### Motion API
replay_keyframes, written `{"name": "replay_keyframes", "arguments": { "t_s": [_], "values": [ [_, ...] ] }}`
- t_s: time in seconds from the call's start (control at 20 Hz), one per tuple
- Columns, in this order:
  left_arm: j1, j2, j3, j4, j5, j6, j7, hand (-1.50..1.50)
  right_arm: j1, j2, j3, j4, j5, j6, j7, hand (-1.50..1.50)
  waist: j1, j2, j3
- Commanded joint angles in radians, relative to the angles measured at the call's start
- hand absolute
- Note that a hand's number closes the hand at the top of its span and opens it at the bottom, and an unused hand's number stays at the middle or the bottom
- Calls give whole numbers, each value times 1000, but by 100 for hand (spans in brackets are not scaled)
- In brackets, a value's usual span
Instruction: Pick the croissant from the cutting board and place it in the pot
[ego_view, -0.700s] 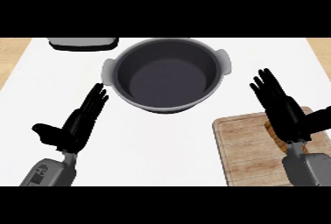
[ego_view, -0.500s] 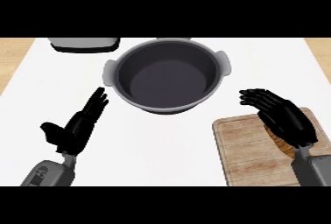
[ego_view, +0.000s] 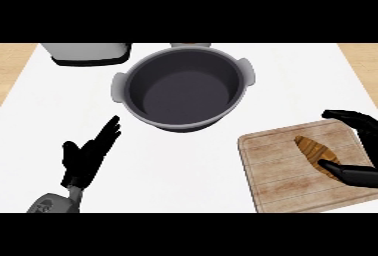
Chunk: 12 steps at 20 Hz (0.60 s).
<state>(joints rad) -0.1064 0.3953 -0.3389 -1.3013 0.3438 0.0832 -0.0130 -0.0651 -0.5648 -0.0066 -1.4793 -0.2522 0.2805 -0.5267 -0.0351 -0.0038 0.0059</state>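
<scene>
The croissant (ego_view: 313, 149) lies slantwise on the wooden cutting board (ego_view: 284, 170) at the lower right. My right hand (ego_view: 358, 174) comes in from the right edge and is cupped round the croissant. Its fingers (ego_view: 353, 119) arch above the croissant and stand apart from it, while its thumb lies at the croissant's lower end. The grey pot (ego_view: 184, 87) stands empty at the top centre, up and left of the board. My left hand (ego_view: 87, 156) rests open at the lower left with its fingers up, holding nothing.
A grey appliance (ego_view: 85, 53) stands at the back left, next to the pot. The white counter top (ego_view: 184, 165) runs between my hands, and wooden strips show at both far corners.
My right hand has drawn back toward the right edge and turned from flat over the board to cupped round the croissant, which now shows. The left hand has sunk a little.
</scene>
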Motion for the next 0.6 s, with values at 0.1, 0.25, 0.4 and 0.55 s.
{"name": "replay_keyframes", "arguments": {
  "t_s": [0.1, 0.25, 0.4, 0.55],
  "values": [
    [-50, -17, -2, 6, -20, -12, 73, 0, 107, -92, -144, 46, -42, 200, -321, -150, 23, 3, -5],
    [-70, -1, 12, -22, -13, -27, 112, 0, 164, -237, -168, -59, -41, 231, -113, -150, 17, 0, -7],
    [34, -27, -34, -33, -52, -14, 44, 0, 133, -306, -154, -31, -4, 239, 5, -150, 39, 2, -7],
    [-24, -33, -3, -54, -50, -2, 114, 0, 133, -300, -130, -104, -61, 274, 156, -150, 33, 2, -7]
  ]
}}
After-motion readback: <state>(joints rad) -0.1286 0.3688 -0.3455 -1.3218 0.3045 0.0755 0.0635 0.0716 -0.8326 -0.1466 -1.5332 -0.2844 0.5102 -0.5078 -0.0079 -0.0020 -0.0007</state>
